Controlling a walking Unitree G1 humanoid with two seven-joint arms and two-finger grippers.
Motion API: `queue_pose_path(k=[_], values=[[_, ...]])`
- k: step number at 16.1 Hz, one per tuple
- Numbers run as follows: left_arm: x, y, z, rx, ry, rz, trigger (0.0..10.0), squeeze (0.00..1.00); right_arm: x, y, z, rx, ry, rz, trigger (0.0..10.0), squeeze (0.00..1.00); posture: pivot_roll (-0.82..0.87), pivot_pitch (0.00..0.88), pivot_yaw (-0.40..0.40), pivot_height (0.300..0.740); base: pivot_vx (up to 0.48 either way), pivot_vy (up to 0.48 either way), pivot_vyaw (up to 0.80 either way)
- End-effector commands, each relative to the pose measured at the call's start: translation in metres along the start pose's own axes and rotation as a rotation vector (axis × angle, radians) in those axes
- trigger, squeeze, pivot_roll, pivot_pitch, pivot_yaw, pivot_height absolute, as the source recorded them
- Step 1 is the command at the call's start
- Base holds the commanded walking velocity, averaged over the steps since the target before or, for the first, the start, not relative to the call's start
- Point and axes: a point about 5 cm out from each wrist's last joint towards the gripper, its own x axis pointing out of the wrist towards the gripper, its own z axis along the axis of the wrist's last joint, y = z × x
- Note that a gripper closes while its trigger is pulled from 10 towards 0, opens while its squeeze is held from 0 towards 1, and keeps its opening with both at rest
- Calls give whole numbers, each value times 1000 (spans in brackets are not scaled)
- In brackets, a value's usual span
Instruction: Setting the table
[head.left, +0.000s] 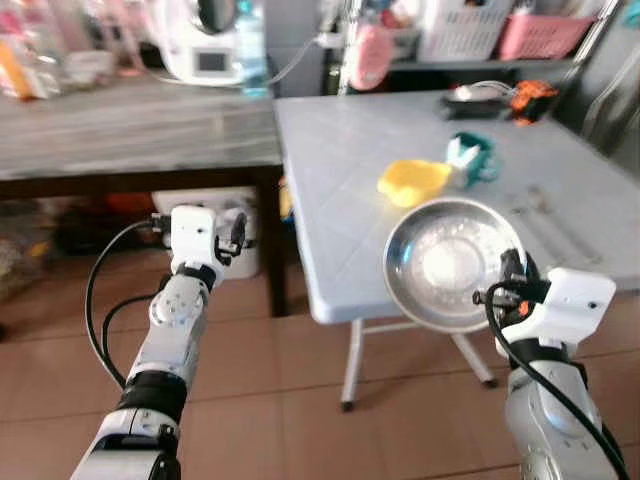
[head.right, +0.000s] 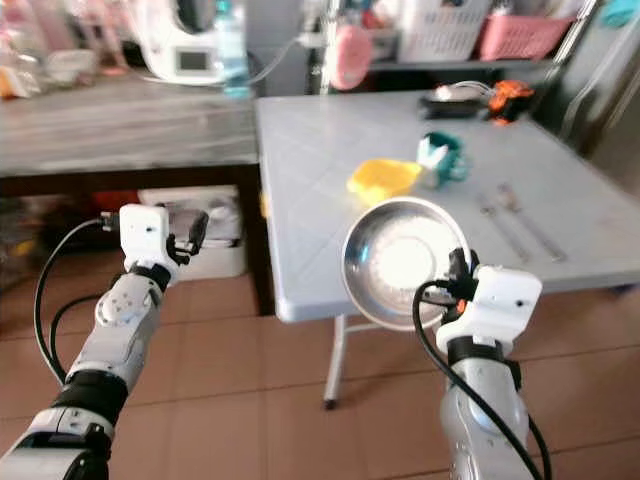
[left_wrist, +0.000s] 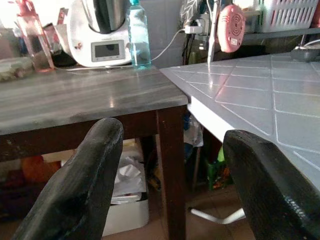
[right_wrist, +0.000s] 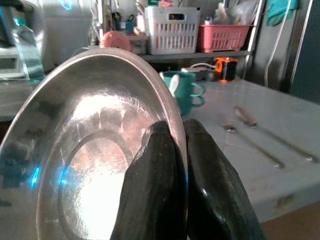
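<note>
Grey table (head.left: 340, 160) ahead of me, dark wooden counter (head.left: 120, 130) touching it on my left. My right gripper (right_wrist: 179, 150) is pinching the rim of the steel plate (head.left: 448, 262), fingers pressed on either side of the edge, and the plate hangs tilted over the table's near edge. My left gripper (left_wrist: 170, 175) is raised off the counter's corner, fingers (left_wrist: 80, 185) spread wide, nothing between them. Further in on the table sits a yellow bowl (head.left: 412, 181), with a teal mug (head.left: 470, 158) just beside it. To the right lie a fork (head.right: 498, 226) and what looks like a spoon (head.right: 528, 222), side by side, though it's blurry there.
</note>
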Motion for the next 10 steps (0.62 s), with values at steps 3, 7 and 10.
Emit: queue_pose_path(k=[3, 7, 10], values=[[0, -12, -2, 0, 4, -38, 10000, 0, 0, -5, 2, -10, -9, -16, 10000, 0, 74, 67, -19, 740, 0, 424, 0], [0, -12, -2, -3, 6, -36, 10000, 0, 1, -6, 2, -13, -11, -15, 10000, 0, 76, 68, -19, 740, 0, 430, 0], [1, -14, -3, -4, 9, -42, 10000, 0, 2, -7, 2, -18, -12, -17, 10000, 0, 73, 67, -19, 740, 0, 470, 0]])
